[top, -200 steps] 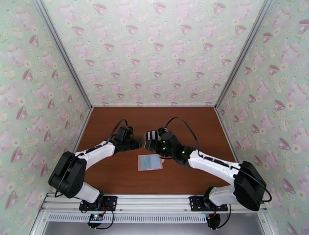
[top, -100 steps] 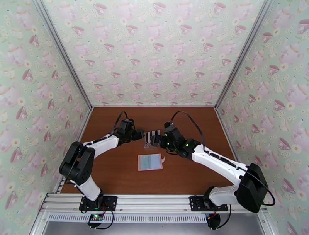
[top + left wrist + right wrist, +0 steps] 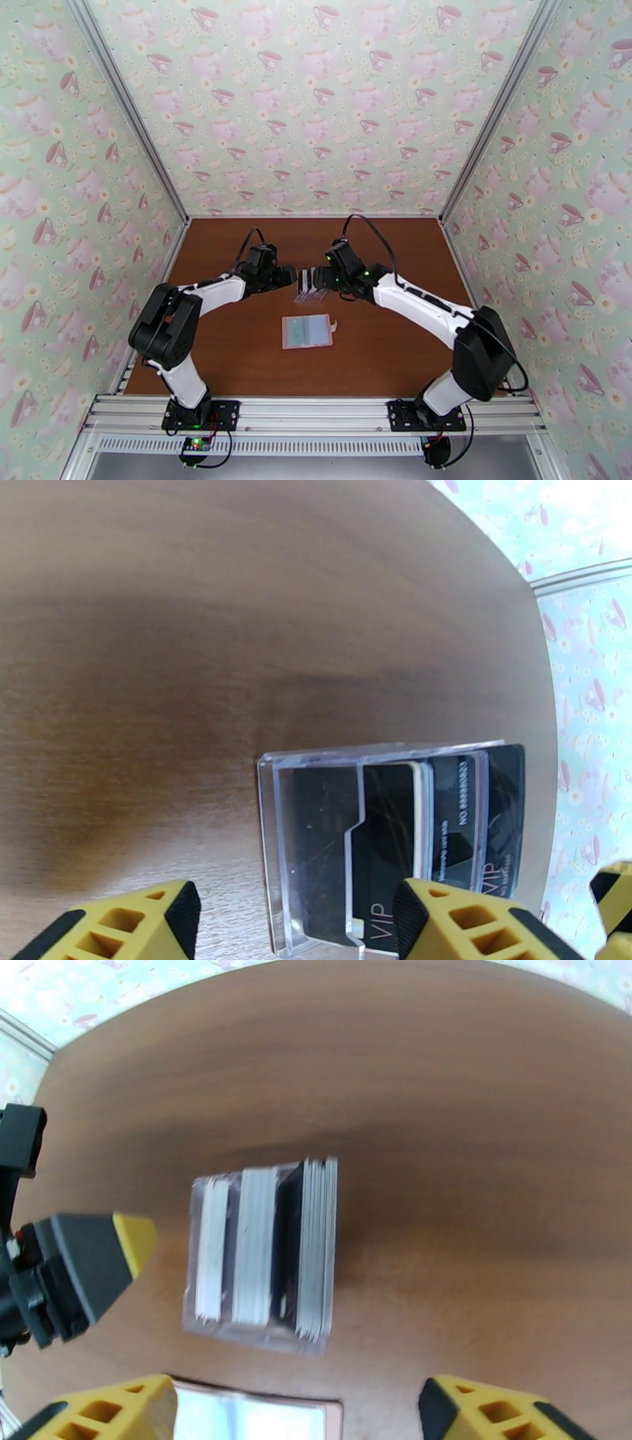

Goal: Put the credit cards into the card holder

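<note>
Nothing was done yet: the one pink wallet (image 3: 306,331) lay open on the table, no card visibly in it. The cards (image 3: 314,1244) stood in three bunches, too tightly packed to count, in the single clear rack (image 3: 310,290). Left gripper (image 3: 289,276) and right gripper (image 3: 319,278) flanked it, fingers spread wide, holding nothing.

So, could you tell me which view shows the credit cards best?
The left wrist view: the credit cards stand face-on in the clear rack, print legible. The right wrist view shows their top edges; the top external view shows them tiny.
</note>
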